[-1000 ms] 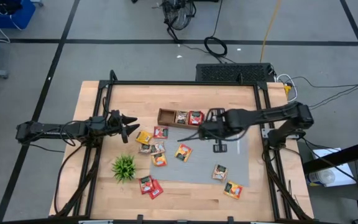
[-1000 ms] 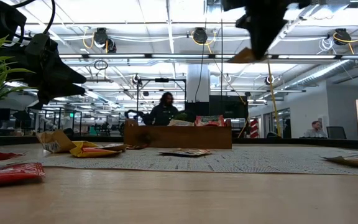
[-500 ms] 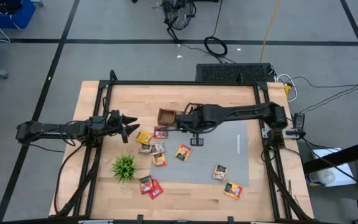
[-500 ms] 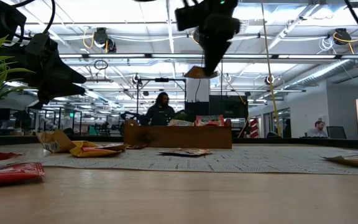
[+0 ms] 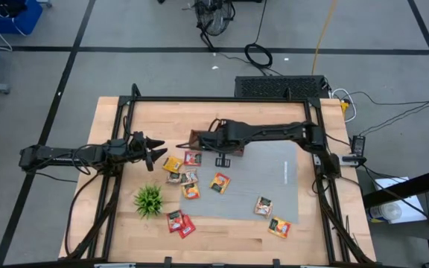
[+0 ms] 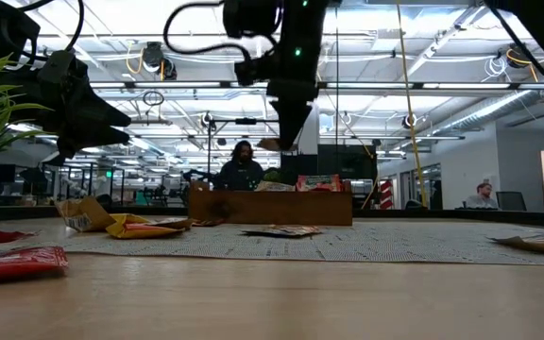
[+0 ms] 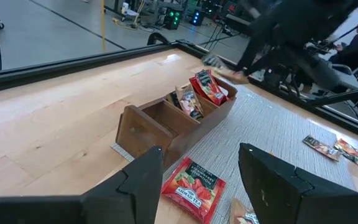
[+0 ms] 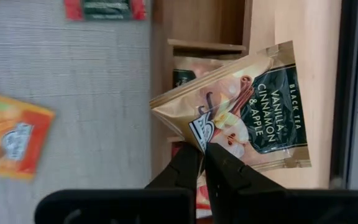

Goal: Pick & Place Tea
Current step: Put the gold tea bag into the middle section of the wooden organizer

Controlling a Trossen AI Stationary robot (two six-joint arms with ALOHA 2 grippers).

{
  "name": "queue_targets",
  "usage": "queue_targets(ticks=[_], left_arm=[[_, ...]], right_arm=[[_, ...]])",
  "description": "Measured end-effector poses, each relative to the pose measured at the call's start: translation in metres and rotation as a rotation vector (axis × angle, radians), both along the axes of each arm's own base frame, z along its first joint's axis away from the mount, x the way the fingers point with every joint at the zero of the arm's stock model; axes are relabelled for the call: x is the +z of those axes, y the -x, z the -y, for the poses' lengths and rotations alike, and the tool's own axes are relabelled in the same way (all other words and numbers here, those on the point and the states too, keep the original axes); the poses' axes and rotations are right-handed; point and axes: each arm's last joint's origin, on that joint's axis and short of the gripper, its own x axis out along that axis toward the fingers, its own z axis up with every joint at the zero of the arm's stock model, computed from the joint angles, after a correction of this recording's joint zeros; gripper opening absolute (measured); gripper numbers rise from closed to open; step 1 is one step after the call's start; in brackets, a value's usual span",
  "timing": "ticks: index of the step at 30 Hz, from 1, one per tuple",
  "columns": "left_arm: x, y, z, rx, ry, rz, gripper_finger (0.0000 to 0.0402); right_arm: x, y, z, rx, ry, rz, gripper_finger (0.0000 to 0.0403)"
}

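Right gripper holds a tea packet above the wooden tray

The right gripper (image 8: 201,163) hangs over the wooden tray (image 5: 199,139) near the counter's (image 5: 125,223) far edge, its fingers (image 8: 185,168) pinched tight on a corner of a tan tea packet (image 8: 244,106) labelled black tea, vanilla, cinnamon and apple; the packet is in the air, clear of the compartments. The tray already has red and dark packets standing in some of its compartments, the end one nearest the left arm looking bare. More tea packets (image 5: 188,179) lie scattered on the grey mat (image 5: 289,179) and the bare wood near the small green plant (image 5: 149,199). The left gripper (image 5: 155,151) waits near the counter's left edge, fingers half open and holding nothing.
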Motion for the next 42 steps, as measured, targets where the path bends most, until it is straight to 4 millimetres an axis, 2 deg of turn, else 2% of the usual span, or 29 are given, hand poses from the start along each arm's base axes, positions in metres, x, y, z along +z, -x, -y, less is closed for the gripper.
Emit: queue_targets(ticks=[14, 25, 38, 42], left_arm=[[0.0, 0.0, 0.0, 0.0, 0.0, 0.0, 0.0212], [0.0, 0.0, 0.0, 0.0, 0.0, 0.0, 0.0212], [0.0, 0.0, 0.0, 0.0, 0.0, 0.0, 0.0212], [0.0, 0.0, 0.0, 0.0, 0.0, 0.0, 0.0212]], right_arm=[[-0.038, -0.014, 0.026, -0.047, 0.038, -0.035, 0.0005], [-0.039, -0.019, 0.031, -0.034, 0.078, 0.0, 0.0005], [-0.039, -0.02, 0.031, -0.036, 0.078, 0.016, 0.005], [-0.048, -0.016, 0.03, -0.037, 0.072, -0.015, 0.0068]])
